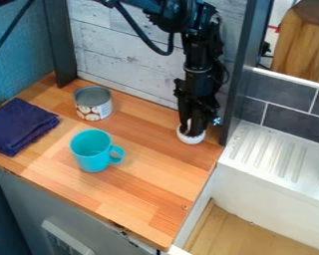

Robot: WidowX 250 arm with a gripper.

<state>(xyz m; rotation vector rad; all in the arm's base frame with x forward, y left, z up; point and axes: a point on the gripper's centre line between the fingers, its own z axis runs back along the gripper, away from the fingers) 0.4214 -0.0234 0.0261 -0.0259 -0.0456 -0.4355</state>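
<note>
The gripper (192, 124) hangs down at the back right of the wooden counter, close to the wall post. Its lower end is at a small round white object (190, 140), which it partly covers; whether it holds this object or only touches it cannot be told. A turquoise mug (92, 153) stands upright left of the gripper and nearer the front, its handle facing right. Behind the mug, an open metal can (93, 105) with a patterned label stands near the back wall. A folded dark blue cloth (19, 125) lies at the counter's left end.
The wooden counter (145, 184) ends at a front edge and a right edge. To its right is a white sink unit with a ridged drainboard (268, 152). A pale plank wall (122, 50) rises behind, between dark posts, with dark tiles (285, 94) farther right.
</note>
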